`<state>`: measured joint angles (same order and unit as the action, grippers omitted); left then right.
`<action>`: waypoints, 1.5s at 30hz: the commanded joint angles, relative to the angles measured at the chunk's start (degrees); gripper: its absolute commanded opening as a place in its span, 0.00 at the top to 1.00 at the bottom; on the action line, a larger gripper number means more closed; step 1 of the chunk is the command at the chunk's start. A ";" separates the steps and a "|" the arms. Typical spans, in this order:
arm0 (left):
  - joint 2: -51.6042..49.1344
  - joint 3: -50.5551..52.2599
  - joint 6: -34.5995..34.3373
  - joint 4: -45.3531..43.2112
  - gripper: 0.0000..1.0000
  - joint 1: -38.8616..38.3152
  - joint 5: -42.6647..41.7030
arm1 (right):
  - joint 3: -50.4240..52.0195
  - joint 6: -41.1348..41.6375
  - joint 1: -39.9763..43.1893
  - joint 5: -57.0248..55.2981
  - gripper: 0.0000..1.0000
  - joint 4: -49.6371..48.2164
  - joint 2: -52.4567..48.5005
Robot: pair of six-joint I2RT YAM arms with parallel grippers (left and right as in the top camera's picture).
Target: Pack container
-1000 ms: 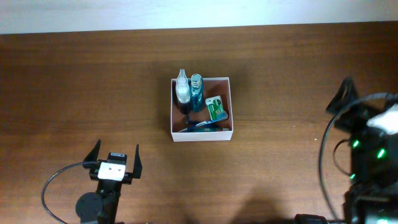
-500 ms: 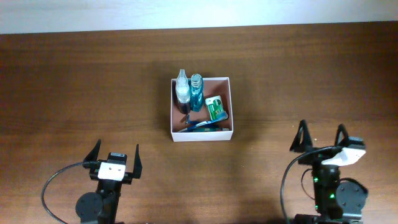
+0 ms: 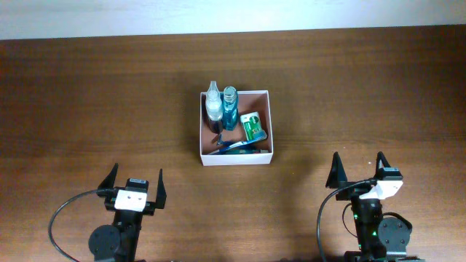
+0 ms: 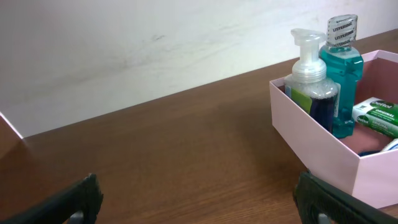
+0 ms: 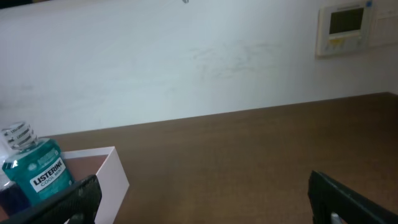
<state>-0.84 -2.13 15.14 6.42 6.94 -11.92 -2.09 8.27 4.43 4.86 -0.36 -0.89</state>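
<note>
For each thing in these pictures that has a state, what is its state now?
container: open on top, holding toiletries.
pump bottle: upright in the container.
mouthwash bottle: upright, capped, beside the pump bottle.
green packet: lying flat in the container.
left gripper: open, empty.
right gripper: open, empty.

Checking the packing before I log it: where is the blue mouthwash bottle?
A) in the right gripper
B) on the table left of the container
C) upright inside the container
C: the mouthwash bottle stands upright inside the container, beside the pump bottle.
</note>
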 commanded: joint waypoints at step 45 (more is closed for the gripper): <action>0.55 0.37 -0.96 -0.15 0.01 0.37 0.37 | 0.83 -2.29 -0.61 0.94 0.01 6.38 0.70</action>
<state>-0.84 -2.13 15.14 6.42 6.94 -11.92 -1.69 6.02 4.27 5.50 5.96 -0.73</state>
